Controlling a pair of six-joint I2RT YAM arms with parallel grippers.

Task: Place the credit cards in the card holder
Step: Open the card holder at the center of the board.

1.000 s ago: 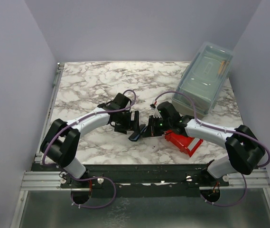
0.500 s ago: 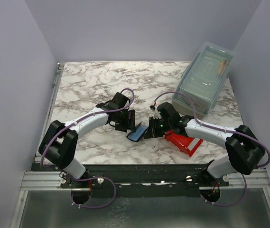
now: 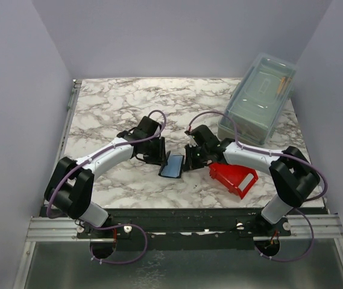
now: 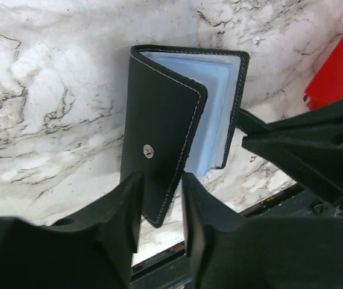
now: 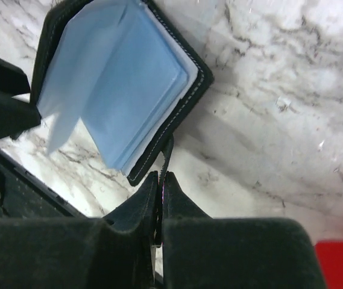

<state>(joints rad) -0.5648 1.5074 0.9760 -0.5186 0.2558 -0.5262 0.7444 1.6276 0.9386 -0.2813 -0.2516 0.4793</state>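
The card holder [image 3: 172, 167] lies open between my two grippers, black outside with pale blue sleeves [image 5: 123, 78] showing. In the left wrist view its black cover [image 4: 159, 114], with a metal snap, tilts up. The cover's lower corner pokes between the fingers of my left gripper [image 4: 161, 180], whose jaws stand a narrow gap apart on either side of it. My right gripper [image 5: 160, 176] is shut on the holder's thin black strap [image 5: 169, 149] at its right edge. In the top view the left gripper [image 3: 162, 158] and right gripper [image 3: 189, 160] flank the holder. No credit cards show.
A red bin [image 3: 234, 176] lies tipped on the marble table [image 3: 111, 102], just right of my right gripper. A clear lidded box [image 3: 260, 99] stands at the back right. The table's near edge and the arm bases lie close below the holder.
The left jaws have narrowed around the cover's corner. The holder has swung open, so its blue sleeves face up. Both grippers and the holder shifted slightly left, away from the red bin.
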